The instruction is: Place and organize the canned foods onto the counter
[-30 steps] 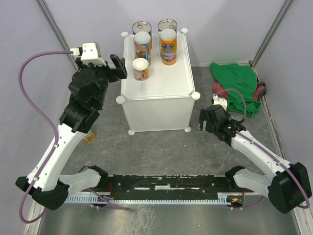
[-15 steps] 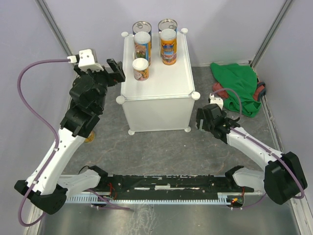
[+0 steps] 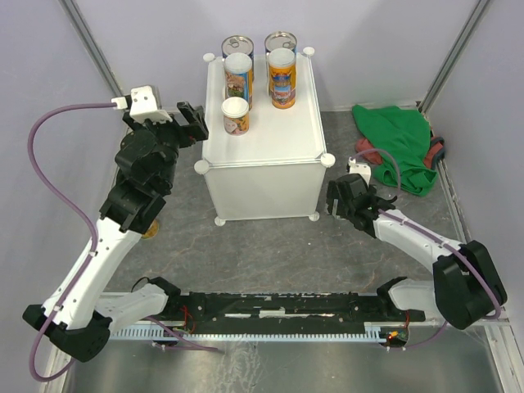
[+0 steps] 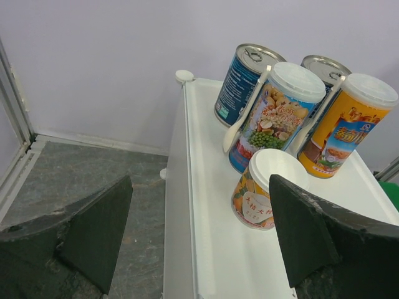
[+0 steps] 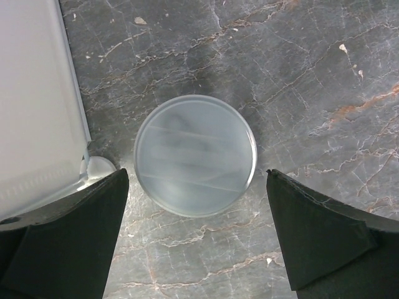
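The left gripper (image 3: 193, 122) has its jaws spread wide with nothing between them and nothing touching either finger. It sits just off the left edge of the counter (image 3: 270, 151). From its wrist view, the counter's edge runs up through the gap between the jaws. A small can (image 4: 259, 193) stands ahead of them, close to the right finger (image 4: 312, 237) but apart from it. Beyond it stand a colourful can (image 4: 274, 112) and an orange can (image 4: 346, 124), with two blue cans (image 4: 243, 81) behind those. All five are upright on the counter top.

The right gripper (image 5: 196, 180) points down at the floor (image 5: 324, 75), jaws also wide apart. A white-lidded can (image 5: 194, 156) stands upright between them. Bare floor shows on each side, so neither finger touches it and it is not gripped. Past the left finger (image 5: 68, 237) is the counter's corner foot. How high the jaws are above the lid cannot be told.
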You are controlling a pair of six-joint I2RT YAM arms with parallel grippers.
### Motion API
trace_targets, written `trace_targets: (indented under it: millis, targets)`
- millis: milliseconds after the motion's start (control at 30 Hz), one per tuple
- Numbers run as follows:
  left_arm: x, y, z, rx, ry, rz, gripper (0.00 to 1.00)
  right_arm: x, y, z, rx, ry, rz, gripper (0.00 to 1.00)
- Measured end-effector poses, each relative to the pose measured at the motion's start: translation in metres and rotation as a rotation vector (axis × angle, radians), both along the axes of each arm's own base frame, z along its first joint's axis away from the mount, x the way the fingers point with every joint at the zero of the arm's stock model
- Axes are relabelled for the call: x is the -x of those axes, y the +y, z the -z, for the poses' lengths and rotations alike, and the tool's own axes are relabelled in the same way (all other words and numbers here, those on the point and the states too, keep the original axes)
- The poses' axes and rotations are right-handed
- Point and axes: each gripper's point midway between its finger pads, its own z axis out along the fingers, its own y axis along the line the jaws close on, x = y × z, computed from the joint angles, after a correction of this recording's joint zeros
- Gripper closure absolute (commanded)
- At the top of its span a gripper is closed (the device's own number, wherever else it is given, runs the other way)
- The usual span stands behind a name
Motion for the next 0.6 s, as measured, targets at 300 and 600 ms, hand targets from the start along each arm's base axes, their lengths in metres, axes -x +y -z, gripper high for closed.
trace_targets:
  millis: [300, 600]
  targets:
    - [0.004, 0.002, 0.004, -0.002, 0.003, 0.0, 0.05, -0.005, -0.002, 0.009, 0.013, 0.006, 0.015, 0.0]
    - [0.007, 0.004, 0.012, -0.011, 0.019, 0.0, 0.05, -0.01, -0.004, 0.009, 0.011, -0.022, 0.03, 0.25]
